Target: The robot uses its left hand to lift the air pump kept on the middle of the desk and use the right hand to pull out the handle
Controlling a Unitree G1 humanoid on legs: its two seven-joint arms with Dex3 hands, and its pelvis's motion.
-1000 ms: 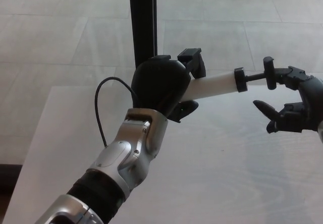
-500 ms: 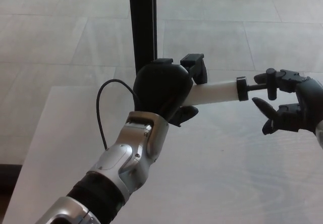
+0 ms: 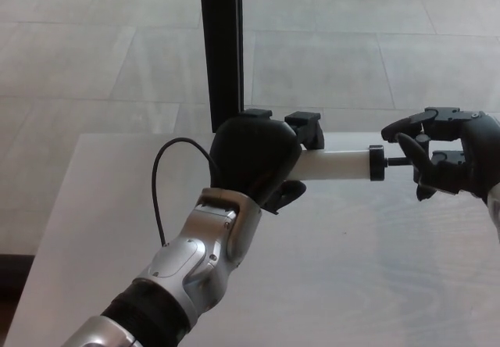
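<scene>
The left hand [image 3: 256, 158] holds the air pump [image 3: 332, 164] above the desk [image 3: 375, 269], with its fingers clenched around the body of the pump, so the white barrel points horizontally toward the right hand [image 3: 441, 155]. The left hand's black cable [image 3: 160, 183] hangs in a loop beside the left forearm.

The step in hand is, in my judgement, to take the handle [image 3: 418, 152] and pull it out. To do it well, the left hand should keep the barrel level and firm, and the right hand should pull straight along the line of the thin rod, not sideways, because a slanted pull could bend the rod or twist the pump out of the grasp.

The handle lies between the fingers [image 3: 402, 126] of the right hand, which curl around it. Whether they already press on it, I cannot tell. Only a short piece of rod shows between the handle and the black cap of the barrel.
</scene>
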